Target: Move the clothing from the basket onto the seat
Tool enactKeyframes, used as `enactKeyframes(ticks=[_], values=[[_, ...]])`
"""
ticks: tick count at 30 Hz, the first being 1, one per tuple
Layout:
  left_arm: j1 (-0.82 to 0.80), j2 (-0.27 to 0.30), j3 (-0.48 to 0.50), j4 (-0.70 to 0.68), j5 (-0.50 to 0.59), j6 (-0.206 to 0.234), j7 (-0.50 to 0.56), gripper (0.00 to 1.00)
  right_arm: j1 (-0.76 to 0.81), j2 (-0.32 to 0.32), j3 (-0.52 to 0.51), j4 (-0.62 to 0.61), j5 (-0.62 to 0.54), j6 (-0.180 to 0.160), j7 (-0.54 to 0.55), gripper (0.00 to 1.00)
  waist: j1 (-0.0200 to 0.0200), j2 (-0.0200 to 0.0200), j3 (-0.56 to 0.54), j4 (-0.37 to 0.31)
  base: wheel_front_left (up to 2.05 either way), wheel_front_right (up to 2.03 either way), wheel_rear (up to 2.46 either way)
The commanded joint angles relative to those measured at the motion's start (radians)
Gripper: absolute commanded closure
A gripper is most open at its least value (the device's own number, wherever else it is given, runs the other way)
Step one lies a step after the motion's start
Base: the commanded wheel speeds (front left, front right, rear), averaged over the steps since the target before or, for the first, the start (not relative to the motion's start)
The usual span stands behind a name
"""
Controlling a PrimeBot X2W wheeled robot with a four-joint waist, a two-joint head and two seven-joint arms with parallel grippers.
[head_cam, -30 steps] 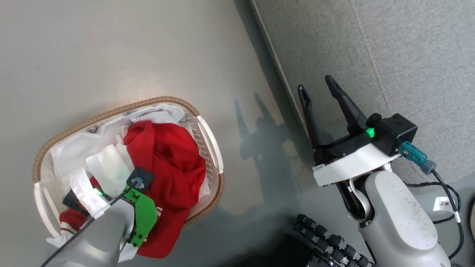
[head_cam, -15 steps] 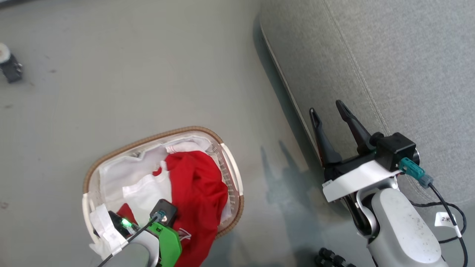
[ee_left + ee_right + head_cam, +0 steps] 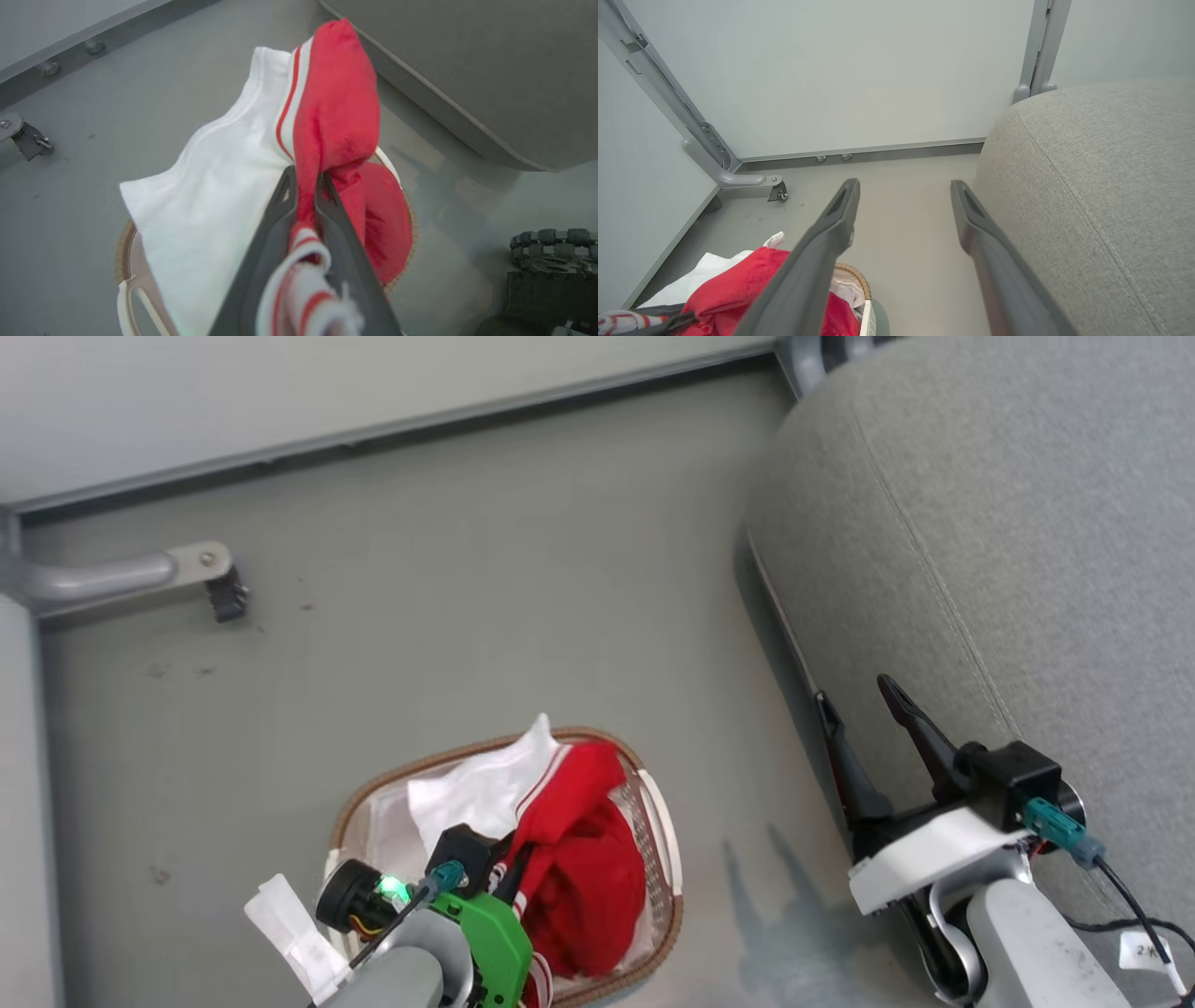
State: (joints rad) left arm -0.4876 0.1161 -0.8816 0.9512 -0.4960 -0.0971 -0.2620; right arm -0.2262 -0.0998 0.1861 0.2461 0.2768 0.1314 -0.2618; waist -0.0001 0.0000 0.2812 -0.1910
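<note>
Some soft, perhaps fleecy, red clothing (image 3: 336, 107)

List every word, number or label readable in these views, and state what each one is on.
"2", followed by a mark too blurred and cut off to read: on the small white tag at the head view's lower right edge.
No readable text on the clothing, the basket or the seat.

The head camera looked steeply down on basket (image 3: 674, 905) and seat (image 3: 1008, 523). The left wrist camera, close behind the clothing (image 3: 336, 93), shared both; the right wrist camera looked low toward a wall (image 3: 854, 70), sharing both too
</note>
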Motion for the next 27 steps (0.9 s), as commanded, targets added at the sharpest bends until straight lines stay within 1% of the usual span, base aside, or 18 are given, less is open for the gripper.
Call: enactKeyframes(ticks=[1, 7, 10, 15, 22, 25, 27], values=[[0.018, 0.007, 0.027, -0.037, 0.013, 0.005, -0.004, 1.00, 0.025, -0.008, -0.011, 0.003, 0.008, -0.001, -0.005, 0.00, 0.0001, 0.0000, -0.093, 0.089, 0.00, 0.00, 0.00], [0.066, 0.002, 0.145, -0.179, 0.055, 0.004, -0.004, 1.00, 0.060, -0.020, -0.012, 0.006, 0.011, -0.001, -0.005, 0.00, 0.0001, 0.0000, -0.139, 0.131, 0.00, 0.00, 0.00], [0.090, -0.004, 0.208, -0.246, 0.077, -0.001, -0.004, 1.00, 0.065, -0.020, -0.003, 0.007, 0.011, -0.001, -0.004, 0.00, 0.0001, 0.0000, -0.156, 0.139, 0.00, 0.00, 0.00], [0.113, -0.032, 0.326, -0.354, 0.090, -0.016, -0.004, 1.00, 0.082, -0.019, 0.012, 0.013, 0.020, -0.001, -0.004, 0.00, 0.0001, 0.0000, -0.185, 0.147, 0.00, 0.00, 0.00], [0.103, -0.058, 0.394, -0.483, 0.110, -0.030, -0.004, 1.00, 0.109, -0.018, 0.023, 0.029, 0.033, -0.001, -0.004, 0.00, 0.0001, 0.0000, -0.228, 0.144, 0.00, 0.00, 0.00], [0.114, -0.060, 0.428, -0.538, 0.084, -0.031, -0.004, 1.00, 0.121, -0.017, 0.040, 0.033, 0.038, -0.001, -0.004, 0.00, 0.0001, 0.0000, -0.245, 0.144, 0.00, 0.00, 0.00], [0.110, -0.064, 0.428, -0.564, 0.087, -0.033, -0.004, 1.00, 0.125, -0.013, 0.051, 0.028, 0.050, -0.001, -0.004, 0.00, 0.0001, 0.0000, -0.250, 0.145, 0.00, 0.00, 0.00]])
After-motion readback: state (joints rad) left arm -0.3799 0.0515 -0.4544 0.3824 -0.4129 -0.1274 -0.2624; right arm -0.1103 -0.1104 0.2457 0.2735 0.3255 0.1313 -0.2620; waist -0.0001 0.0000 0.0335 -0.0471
